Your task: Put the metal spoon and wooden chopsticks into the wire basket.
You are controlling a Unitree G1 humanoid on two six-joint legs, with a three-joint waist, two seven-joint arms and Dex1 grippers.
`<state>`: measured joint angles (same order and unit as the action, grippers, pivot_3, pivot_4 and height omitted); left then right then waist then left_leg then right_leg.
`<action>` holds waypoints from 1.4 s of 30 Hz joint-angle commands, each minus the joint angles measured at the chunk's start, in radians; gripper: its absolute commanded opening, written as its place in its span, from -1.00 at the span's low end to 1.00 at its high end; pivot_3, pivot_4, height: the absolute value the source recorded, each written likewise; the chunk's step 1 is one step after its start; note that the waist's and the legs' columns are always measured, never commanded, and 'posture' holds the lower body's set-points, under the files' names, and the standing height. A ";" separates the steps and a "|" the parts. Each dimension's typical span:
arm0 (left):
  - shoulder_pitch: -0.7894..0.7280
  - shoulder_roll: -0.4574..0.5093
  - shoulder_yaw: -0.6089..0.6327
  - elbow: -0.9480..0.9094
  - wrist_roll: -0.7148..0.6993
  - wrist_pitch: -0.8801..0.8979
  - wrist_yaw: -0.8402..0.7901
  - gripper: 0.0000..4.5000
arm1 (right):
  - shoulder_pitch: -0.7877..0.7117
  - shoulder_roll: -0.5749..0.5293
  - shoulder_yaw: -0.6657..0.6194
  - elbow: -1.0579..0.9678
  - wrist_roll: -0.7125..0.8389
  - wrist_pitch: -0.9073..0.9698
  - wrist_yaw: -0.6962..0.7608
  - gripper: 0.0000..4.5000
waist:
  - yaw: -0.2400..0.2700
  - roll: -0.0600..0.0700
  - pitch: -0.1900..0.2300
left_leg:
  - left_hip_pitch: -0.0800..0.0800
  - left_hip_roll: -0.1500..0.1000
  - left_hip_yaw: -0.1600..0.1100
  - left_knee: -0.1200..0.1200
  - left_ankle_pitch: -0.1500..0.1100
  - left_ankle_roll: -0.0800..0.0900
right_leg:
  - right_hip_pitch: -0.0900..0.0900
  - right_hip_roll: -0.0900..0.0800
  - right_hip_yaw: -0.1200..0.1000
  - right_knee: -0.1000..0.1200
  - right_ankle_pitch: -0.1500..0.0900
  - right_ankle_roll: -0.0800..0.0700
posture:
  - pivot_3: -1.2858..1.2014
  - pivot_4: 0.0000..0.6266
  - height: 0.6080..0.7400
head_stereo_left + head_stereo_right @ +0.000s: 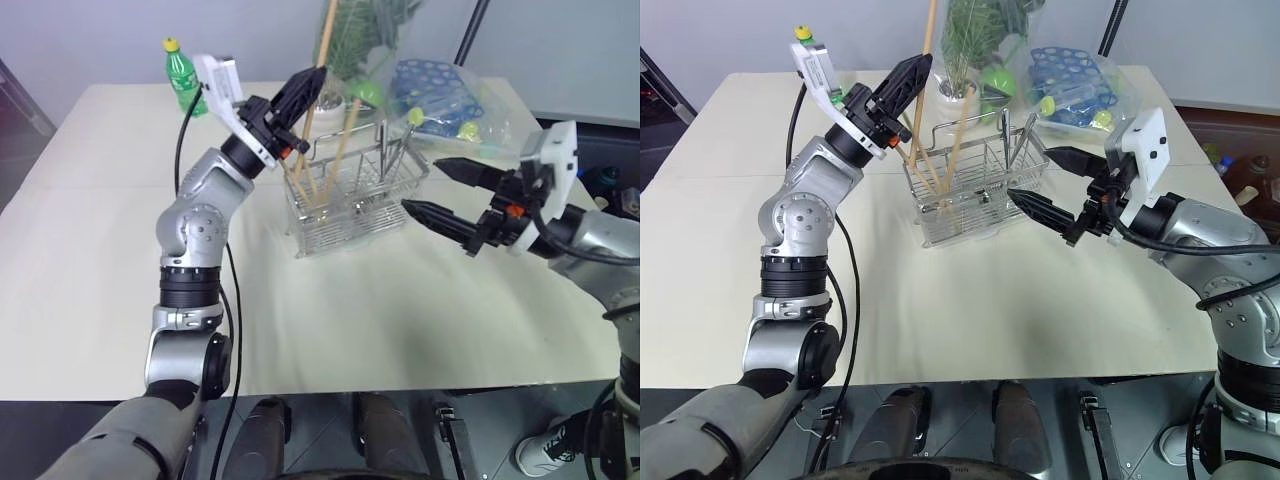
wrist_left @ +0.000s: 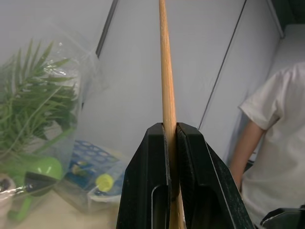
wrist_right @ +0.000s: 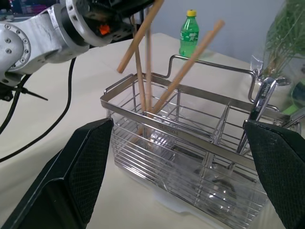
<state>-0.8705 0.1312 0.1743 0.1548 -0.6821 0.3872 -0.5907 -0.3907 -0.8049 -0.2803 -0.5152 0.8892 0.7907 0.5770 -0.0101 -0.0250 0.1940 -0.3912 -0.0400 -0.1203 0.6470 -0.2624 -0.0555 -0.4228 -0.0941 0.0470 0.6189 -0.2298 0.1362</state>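
Note:
The wire basket [image 1: 360, 205] stands mid-table. Three wooden chopsticks [image 3: 190, 57] lean in its left compartment. My left gripper [image 1: 315, 78] is above that compartment, shut on a fourth chopstick [image 2: 165, 71]. That stick runs steeply down, with its lower end still in the air above the basket. The metal spoon [image 3: 260, 101] stands handle-up in the right compartment, its bowl hard to make out through the wires. My right gripper [image 1: 422, 185] is open just to the right of the basket [image 3: 181, 143], pointing at its side, with nothing between the fingers.
Behind the basket are a green plant in clear plastic [image 1: 365, 40] and a blue-patterned bag [image 1: 435, 95]. A green bottle [image 1: 182, 75] stands at the far left of the cream table [image 1: 100, 250]. A person in a white shirt [image 2: 276, 143] stands beyond.

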 commanded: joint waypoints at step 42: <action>0.013 -0.054 -0.025 -0.143 -0.062 0.062 0.054 -0.97 | -0.032 0.032 0.011 -0.025 0.004 -0.031 -0.024 1.00 | -0.001 0.000 0.000 | 0.000 0.000 0.000 0.001 0.000 0.001 | 0.001 0.000 0.000 0.000 0.000 0.000 | 0.03 -0.52 1.00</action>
<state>-0.8280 0.0779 0.1510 0.0118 -0.7522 0.4802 -0.5219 -0.4037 -0.7735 -0.2538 -0.5241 0.8895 0.7788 0.5556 -0.0109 -0.0246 0.1938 -0.3908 -0.0400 -0.1203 0.6478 -0.2629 -0.0546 -0.4219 -0.0939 0.0471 0.6187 -0.2296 0.1365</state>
